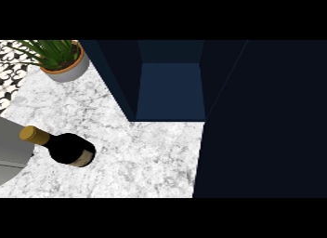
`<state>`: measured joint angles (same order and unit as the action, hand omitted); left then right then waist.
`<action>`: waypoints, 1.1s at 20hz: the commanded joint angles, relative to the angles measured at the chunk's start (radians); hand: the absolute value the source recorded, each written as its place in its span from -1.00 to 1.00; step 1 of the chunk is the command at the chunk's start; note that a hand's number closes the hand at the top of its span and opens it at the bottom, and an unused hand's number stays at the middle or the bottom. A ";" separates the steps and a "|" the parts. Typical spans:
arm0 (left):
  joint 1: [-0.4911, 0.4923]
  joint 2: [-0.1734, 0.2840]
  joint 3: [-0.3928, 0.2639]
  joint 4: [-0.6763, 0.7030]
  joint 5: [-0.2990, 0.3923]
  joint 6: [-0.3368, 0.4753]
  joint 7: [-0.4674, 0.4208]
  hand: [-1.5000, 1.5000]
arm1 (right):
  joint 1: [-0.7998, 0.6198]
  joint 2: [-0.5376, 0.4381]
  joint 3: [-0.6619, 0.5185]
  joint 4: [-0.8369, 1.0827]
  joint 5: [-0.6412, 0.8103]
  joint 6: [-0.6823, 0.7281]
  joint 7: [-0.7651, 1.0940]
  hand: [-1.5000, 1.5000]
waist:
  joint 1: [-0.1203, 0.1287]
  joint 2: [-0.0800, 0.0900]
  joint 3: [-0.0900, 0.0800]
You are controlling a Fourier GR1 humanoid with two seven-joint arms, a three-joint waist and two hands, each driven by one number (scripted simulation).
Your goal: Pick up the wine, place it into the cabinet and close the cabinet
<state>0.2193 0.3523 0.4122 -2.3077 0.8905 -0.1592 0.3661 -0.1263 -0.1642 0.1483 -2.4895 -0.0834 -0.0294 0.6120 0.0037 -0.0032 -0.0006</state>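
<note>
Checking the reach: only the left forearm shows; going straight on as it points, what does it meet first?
Probably the wine bottle, right by the left forearm end; depth is unclear.

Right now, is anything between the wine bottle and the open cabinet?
No. In the head view, only bare marble counter lies between the wine bottle and the open cabinet.
</note>
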 commanded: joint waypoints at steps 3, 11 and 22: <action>-0.033 0.036 0.051 -0.056 0.062 0.060 0.103 -1.00 | -0.135 -0.033 -0.090 -0.123 -0.080 -0.043 0.205 -1.00 | -0.001 0.000 0.000; -0.069 0.006 0.017 0.007 -0.036 0.043 0.094 -1.00 | -0.292 -0.038 -0.096 -0.100 -0.025 -0.106 0.332 -1.00 | -0.004 0.001 0.000; -0.098 -0.085 -0.063 0.126 -0.231 0.039 0.000 -1.00 | -0.345 -0.073 -0.137 -0.124 -0.063 -0.097 0.420 -1.00 | -0.006 0.001 0.000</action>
<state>0.0956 0.2951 0.3532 -2.2068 0.7000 -0.0877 0.3971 -0.4865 -0.2191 0.0594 -2.4955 -0.0687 -0.1344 0.9658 -0.0062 -0.0028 -0.0007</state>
